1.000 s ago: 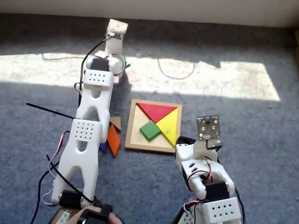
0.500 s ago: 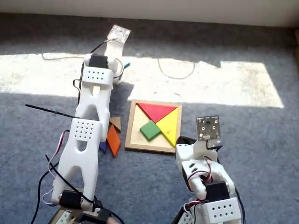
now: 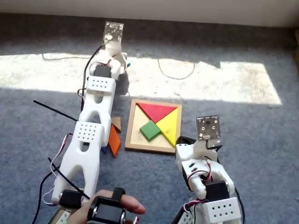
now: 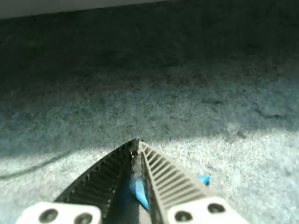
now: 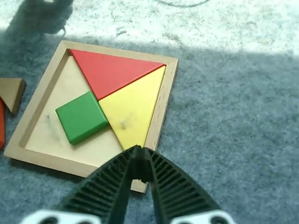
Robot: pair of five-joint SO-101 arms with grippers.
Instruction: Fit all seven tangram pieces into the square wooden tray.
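The square wooden tray (image 3: 132, 144) lies on the carpet between the arms. In it are a red triangle (image 3: 156, 111), a yellow triangle (image 3: 170, 125) and a green square (image 3: 150, 130). My left gripper (image 4: 136, 143) is far out past the tray on the sunlit carpet, shut on a blue piece (image 4: 138, 193) that pokes out between its fingers. The right gripper (image 5: 138, 151) hovers shut over the tray's near rim (image 5: 169, 93), by the yellow triangle's (image 5: 133, 109) tip, holding nothing. Beside the tray's left edge lie an orange piece (image 3: 113, 140) and a tan triangle (image 3: 116, 122).
A dark blue piece (image 3: 103, 148) peeks out from under the left arm next to the orange one. A person's hand with a black motorised device rests at the left arm's base. A thin cable (image 3: 175, 74) loops on the sunlit carpet beyond the tray.
The left arm's wrist has swung slightly while staying at the far side. A hand with a black motorised device has come further into view at the bottom edge. The right arm has not moved.
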